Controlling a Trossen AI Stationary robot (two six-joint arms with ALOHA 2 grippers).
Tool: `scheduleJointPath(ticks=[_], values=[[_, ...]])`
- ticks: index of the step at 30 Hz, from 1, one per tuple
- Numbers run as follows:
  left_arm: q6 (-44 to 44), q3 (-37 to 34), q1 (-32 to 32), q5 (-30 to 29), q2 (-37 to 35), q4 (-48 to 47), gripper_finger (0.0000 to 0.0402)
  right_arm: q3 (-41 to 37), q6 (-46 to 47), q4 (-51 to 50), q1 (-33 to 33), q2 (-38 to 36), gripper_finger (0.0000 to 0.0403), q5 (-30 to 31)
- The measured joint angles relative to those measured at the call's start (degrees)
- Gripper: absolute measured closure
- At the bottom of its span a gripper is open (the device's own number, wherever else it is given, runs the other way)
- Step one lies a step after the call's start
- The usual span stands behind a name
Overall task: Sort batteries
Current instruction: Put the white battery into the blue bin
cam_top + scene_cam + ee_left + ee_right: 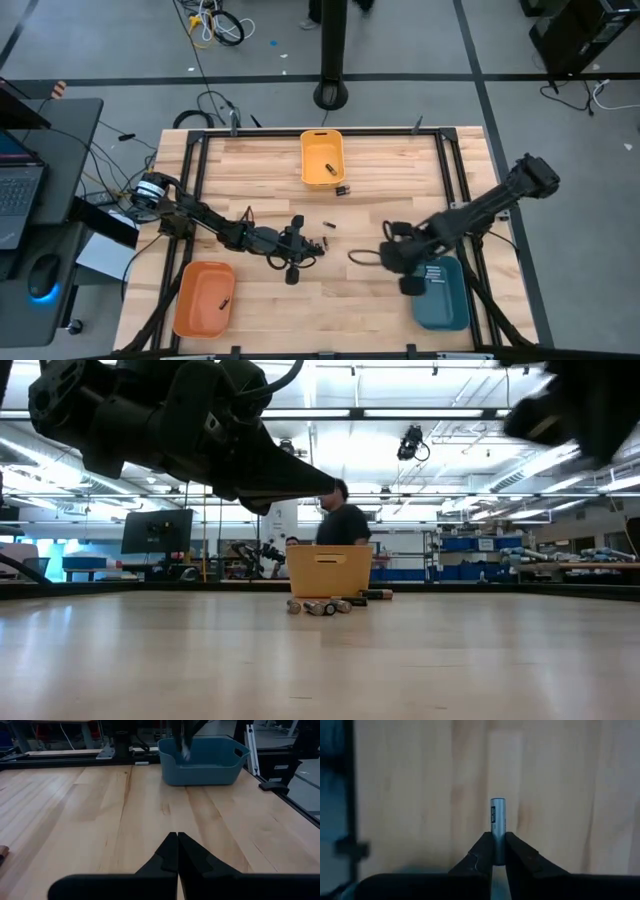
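My right gripper [498, 836] is shut on a pale silvery battery [498, 817] and hangs above the wood beside the blue bin [445, 300] at the near right. My left gripper [177, 839] is shut with nothing in it, low over the table's middle [316, 246], pointing toward the blue bin [202, 762]. Loose batteries lie on the table near the yellow bin [341, 190] and at the centre [328, 226]. One dark battery lies in the yellow bin [321, 158], another in the orange bin [205, 298]. My right gripper pinches the battery's one end [498, 845] between its two fingertips. The fingers point steeply down, and the battery lies along them, its free end [498, 802] sticking out past the tips. It is lifted clear of the table.
The yellow bin stands at the far middle, the orange bin at the near left, the blue bin at the near right. A black frame runs along the table's edges [190, 190]. In the low view a person [343, 520] stands behind the yellow bin [328, 570].
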Motion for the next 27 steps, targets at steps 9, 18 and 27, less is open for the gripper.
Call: scheduleJointPath(ticks=[9, 18, 27], values=[[0.03, 0.02, 0.00, 0.00, 0.00, -0.17, 0.0396, -1.43, 19.14, -9.04, 15.09, -2.75, 0.0364, -2.07], [0.04, 0.02, 0.00, -0.02, 0.00, 0.07, 0.0396, -11.13, 30.85, 3.00, 21.80, -2.55, 0.0353, -2.43], [0.03, 0.02, 0.00, -0.01, 0.00, 0.13, 0.0396, -10.74, 33.72, 1.25, 20.75, -2.60, 0.0286, -3.37]])
